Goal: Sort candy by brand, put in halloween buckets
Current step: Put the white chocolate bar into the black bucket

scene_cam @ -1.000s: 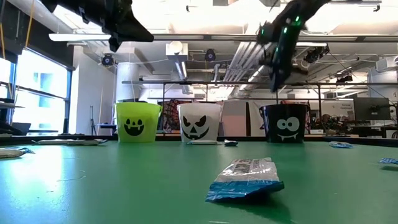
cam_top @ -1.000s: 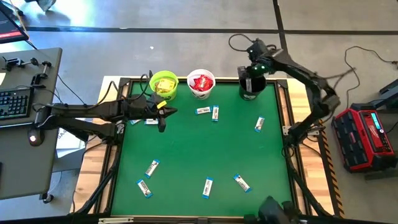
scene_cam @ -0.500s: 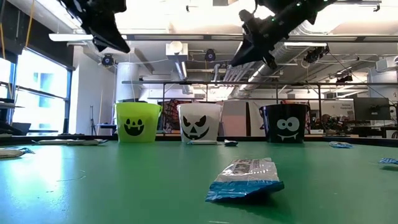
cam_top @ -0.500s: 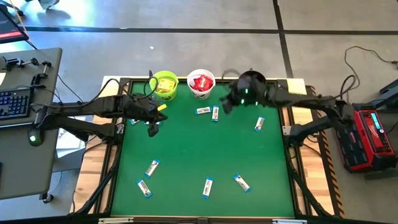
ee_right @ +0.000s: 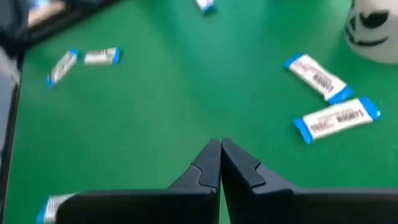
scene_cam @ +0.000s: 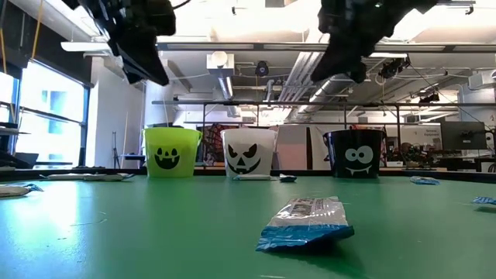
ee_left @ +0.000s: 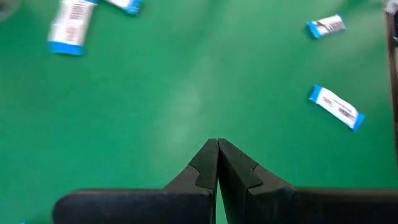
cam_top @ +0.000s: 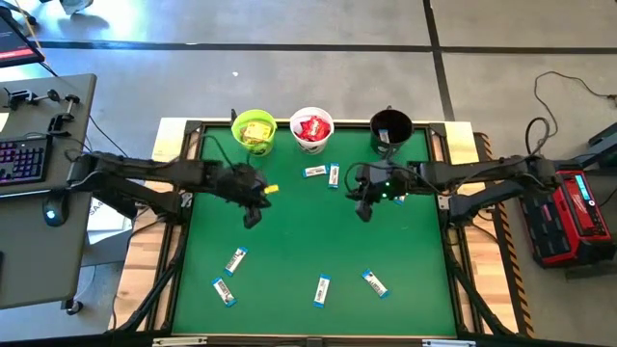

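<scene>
Three halloween buckets stand along the far edge: a lime green one (cam_top: 254,130) with yellow candy inside, a white one (cam_top: 311,128) with red candy inside, and a black one (cam_top: 390,127). Several blue-and-white candy bars lie flat on the green mat: two near the white bucket (cam_top: 323,173) and several toward the near edge (cam_top: 322,289). My left gripper (cam_top: 253,218) hangs shut over the mat's left middle, above bare mat (ee_left: 217,146). My right gripper (cam_top: 364,212) hangs shut over the mat's right middle (ee_right: 221,146). Neither holds anything.
A bar (scene_cam: 306,223) lies close to the near edge in the low view. A black frame (cam_top: 453,241) borders the mat. A desk with a keyboard (cam_top: 24,159) stands to the left, a red case (cam_top: 569,212) to the right.
My right gripper has swung from above the black bucket toward the table's left and near side, over the mat's middle, turning. My left gripper has moved a little toward the near edge and tipped further downward.
</scene>
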Robot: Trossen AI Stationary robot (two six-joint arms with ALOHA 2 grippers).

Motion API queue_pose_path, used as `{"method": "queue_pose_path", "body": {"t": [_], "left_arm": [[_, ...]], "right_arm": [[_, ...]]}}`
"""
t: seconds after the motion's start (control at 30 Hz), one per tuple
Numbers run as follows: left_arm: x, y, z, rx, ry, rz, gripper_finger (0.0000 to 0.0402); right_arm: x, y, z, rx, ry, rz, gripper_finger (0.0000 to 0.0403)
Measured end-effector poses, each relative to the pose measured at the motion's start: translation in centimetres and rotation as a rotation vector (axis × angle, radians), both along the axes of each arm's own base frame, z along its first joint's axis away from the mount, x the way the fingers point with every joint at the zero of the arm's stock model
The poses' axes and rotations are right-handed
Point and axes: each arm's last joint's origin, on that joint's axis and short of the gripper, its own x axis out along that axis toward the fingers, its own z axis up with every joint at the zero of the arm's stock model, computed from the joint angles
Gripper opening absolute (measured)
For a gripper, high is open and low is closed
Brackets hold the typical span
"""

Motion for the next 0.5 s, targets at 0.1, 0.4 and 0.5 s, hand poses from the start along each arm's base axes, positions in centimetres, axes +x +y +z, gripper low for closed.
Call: {"method": "queue_pose_path", "body": {"t": [0.1, 0.4, 0.5], "left_arm": [[1.6, -0.8, -1.1, -0.042, -0.004, -0.026, 0.0], [3.5, -2.5, -2.9, -0.065, 0.003, -0.013, 0.0], [3.5, -2.4, -2.9, -0.047, 0.002, -0.028, 0.0]], "right_arm": [[-0.6, 0.3, 0.2, 0.015, 0.025, 0.057, 0.0], [-2.2, 5.5, -0.3, 0.171, 0.147, 0.128, 0.0], [-2.6, 8.1, -0.7, 0.245, 0.167, 0.061, 0.0]]}}
